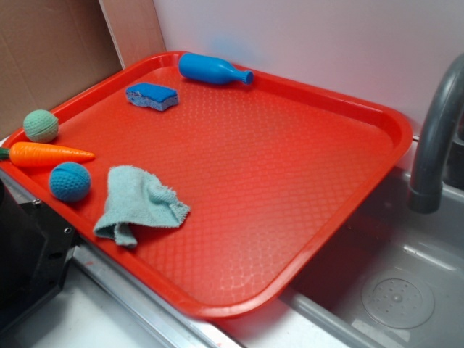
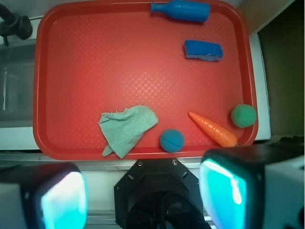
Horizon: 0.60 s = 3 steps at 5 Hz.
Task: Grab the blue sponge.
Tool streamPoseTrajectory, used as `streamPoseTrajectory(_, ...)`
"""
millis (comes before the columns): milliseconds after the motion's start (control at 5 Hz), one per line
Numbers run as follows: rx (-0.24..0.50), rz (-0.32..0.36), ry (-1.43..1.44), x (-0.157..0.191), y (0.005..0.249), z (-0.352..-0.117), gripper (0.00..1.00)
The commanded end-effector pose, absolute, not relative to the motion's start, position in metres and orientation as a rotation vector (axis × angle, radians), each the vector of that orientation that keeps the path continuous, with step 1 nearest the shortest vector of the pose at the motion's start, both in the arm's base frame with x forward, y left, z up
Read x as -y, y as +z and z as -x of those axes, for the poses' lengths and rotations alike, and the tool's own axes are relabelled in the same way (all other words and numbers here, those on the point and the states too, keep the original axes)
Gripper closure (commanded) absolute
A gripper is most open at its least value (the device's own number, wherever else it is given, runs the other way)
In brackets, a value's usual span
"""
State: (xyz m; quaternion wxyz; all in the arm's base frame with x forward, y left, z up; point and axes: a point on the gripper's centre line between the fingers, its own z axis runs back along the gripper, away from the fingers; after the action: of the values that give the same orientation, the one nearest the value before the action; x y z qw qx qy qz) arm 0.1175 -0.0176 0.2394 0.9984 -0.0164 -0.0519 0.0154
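Red tray (image 1: 377, 119) w/ blue sponge (image 1: 151, 96) nr blue bottle (image 1: 214, 69)

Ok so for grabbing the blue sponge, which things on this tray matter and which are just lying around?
Matters:
blue sponge
gripper, open, far from it

Just lying about:
blue bottle
blue knitted ball
green ball
carrot
cloth

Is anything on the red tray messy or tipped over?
Yes. The smooth blue plastic bottle lies on its side near the red tray's far rim, and the pale green cloth sits crumpled. Nothing looks spilled or broken.
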Motion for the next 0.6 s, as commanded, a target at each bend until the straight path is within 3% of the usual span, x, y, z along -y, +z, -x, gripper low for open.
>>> streamPoseTrajectory(0, 0.104, 0.033, 0.031, 0.018, 0.239, -0.117, 0.0)
streamPoseTrajectory(200, 0.068, 0.036, -0.207, 0.0, 0.197, -0.167, 0.0)
streamPoseTrajectory(400, 0.094, 0.156, -0.455, -0.008, 0.171, -0.217, 0.0)
